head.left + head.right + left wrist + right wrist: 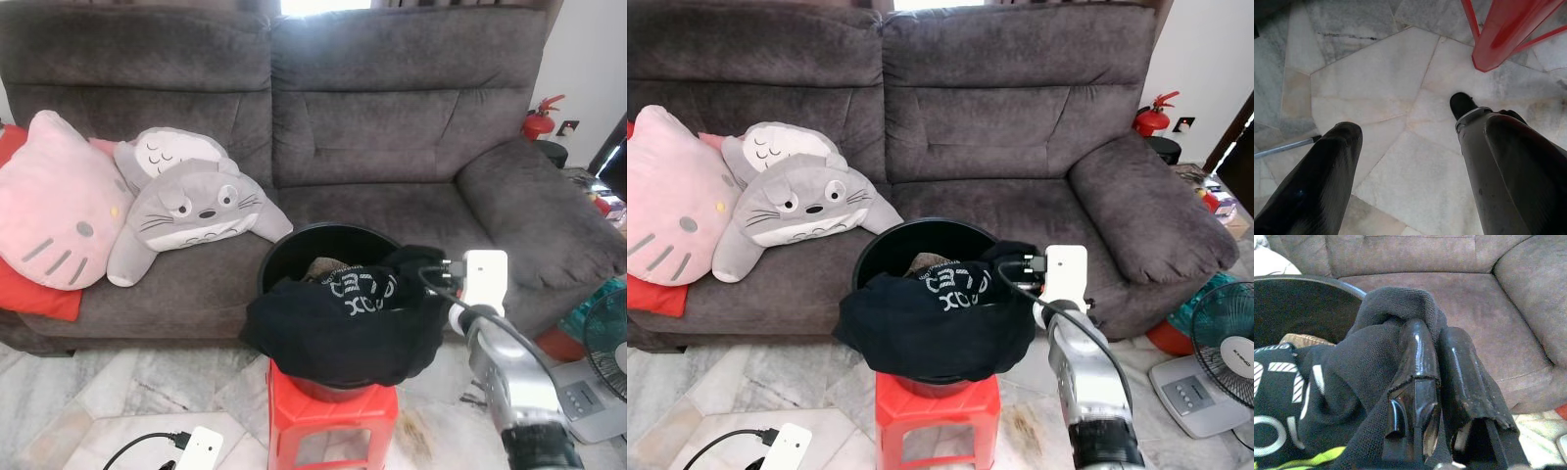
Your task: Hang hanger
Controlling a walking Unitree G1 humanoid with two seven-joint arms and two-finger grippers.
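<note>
A black garment with white lettering hangs over the front rim of a black bucket, which stands on a red stool in front of the sofa. My right gripper is shut on a fold of this garment at the bucket's right side, its fingers wrapped in the cloth. More clothes lie inside the bucket. My left gripper hangs low and open over the marble floor, left of the stool's leg, with nothing between its fingers.
A grey sofa fills the background, with a grey plush toy and a pink cushion on its left seat. A fan and a white device stand on the floor at right. A red fire extinguisher is behind the armrest.
</note>
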